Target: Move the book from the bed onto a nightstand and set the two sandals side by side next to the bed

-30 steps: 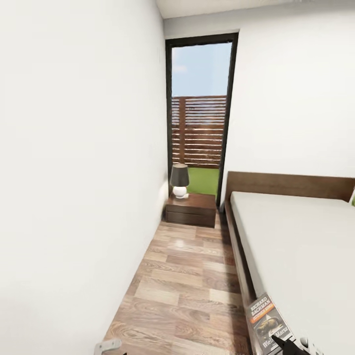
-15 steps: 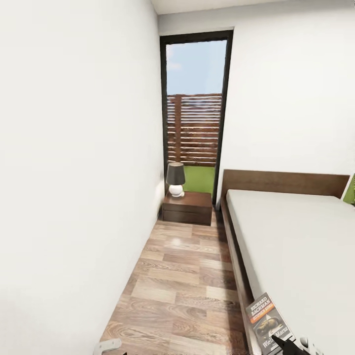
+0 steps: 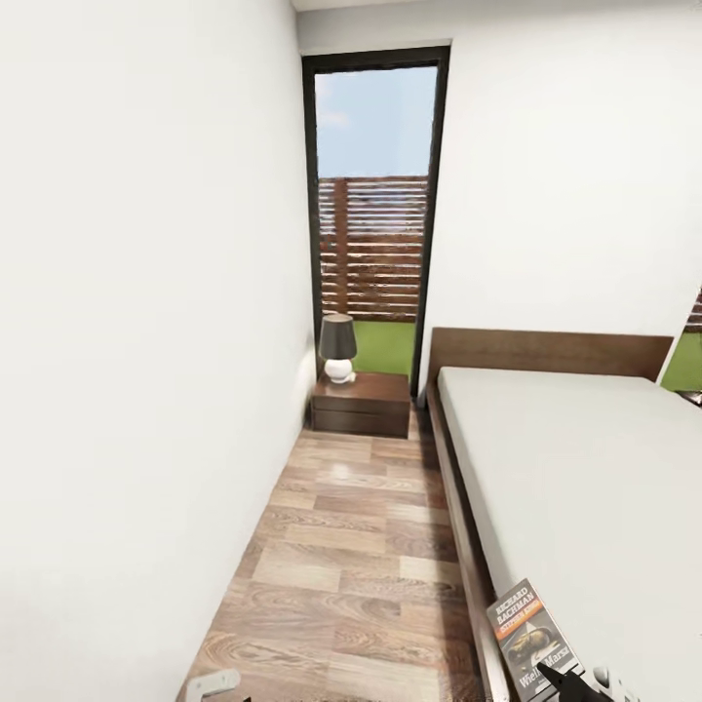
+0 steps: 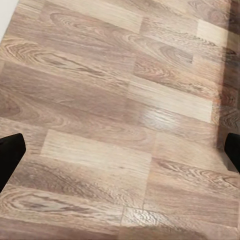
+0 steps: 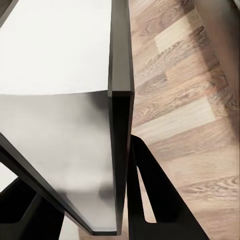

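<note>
**Book in hand, nightstand ahead down the aisle**

The bedroom is white-walled, with a narrow strip of wood-plank floor (image 3: 361,546) running between the left wall and the bed (image 3: 585,487) toward a tall black-framed window (image 3: 375,210) that shows a slatted fence and grass. At the far end of that strip, against the wall and just beside the headboard, stands the nightstand (image 3: 361,402), with a small dark-shaded lamp (image 3: 337,347) on the left part of its glossy top.

The book (image 3: 529,634) appears at the lower edge of the head view, over the near corner of the bed frame. It is a thin paperback with a dark cover, an orange band and white lettering, tilted upright. The right gripper (image 3: 575,685) shows as a dark tip at its lower corner, and in the right wrist view a dark finger (image 5: 155,200) presses against the thin dark edge of the book, so the jaws look clamped on it.

The left gripper (image 4: 120,150) hangs over bare floor with its tips wide apart, holding nothing.

The step in hand seems to be carrying the book to the nightstand. The next move calls for travelling down the aisle and laying the book on the free part of the top, clear of the lamp.
</note>
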Tool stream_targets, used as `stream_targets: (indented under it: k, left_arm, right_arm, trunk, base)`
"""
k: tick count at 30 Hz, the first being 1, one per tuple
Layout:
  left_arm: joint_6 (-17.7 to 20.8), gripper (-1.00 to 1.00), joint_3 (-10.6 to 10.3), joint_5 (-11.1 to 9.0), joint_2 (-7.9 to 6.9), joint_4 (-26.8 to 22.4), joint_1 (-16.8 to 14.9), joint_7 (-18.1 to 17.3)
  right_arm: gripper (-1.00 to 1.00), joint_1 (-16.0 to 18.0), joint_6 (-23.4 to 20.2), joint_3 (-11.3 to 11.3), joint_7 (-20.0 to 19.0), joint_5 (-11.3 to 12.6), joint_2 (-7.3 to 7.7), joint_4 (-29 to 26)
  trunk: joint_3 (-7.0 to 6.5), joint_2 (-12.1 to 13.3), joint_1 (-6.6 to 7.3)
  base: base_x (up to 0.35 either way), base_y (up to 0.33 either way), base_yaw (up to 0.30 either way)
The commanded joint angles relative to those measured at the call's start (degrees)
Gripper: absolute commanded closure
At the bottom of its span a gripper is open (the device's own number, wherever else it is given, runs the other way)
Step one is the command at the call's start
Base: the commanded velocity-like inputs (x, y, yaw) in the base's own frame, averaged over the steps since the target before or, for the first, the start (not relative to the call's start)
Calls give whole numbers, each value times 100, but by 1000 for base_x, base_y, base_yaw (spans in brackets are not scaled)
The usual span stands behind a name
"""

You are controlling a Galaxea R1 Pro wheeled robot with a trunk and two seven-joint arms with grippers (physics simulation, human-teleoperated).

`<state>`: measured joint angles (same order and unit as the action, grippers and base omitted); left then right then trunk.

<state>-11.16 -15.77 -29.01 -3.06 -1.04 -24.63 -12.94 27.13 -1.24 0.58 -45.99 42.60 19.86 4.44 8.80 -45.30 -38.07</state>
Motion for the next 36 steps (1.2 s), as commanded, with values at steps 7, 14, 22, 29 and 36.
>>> stream_targets:
  k: [7, 14, 22, 29, 36]
  left_arm:
    - [-17, -100, -49, -60, -1, 7, 0, -25]
    - [-17, -100, -49, -59, -1, 7, 0, -25]
    - [-17, -100, -49, -61, -1, 7, -2, -25]
    - [-17, -100, -49, -57, -1, 7, -4, -25]
    - [-17, -100, -49, -57, -1, 7, -3, -25]
  right_arm:
    - [100, 12, -10, 3, -33, 38, 1, 22]
    - [100, 12, -8, 3, -33, 38, 1, 22]
    - [100, 12, -9, 3, -33, 38, 1, 22]
    - [100, 12, -8, 3, -33, 39, 1, 22]
    - [100, 12, -8, 3, -33, 38, 1, 22]
  trunk:
    - [71, -8, -1]
    - [133, -8, -1]
    - [179, -8, -1]
    - [182, -8, -1]
    - [182, -8, -1]
  base:
    - [0, 0, -93]
    - [0, 0, -88]
    - [0, 0, -29]
    - [0, 0, -1]
    - [4, 0, 0]
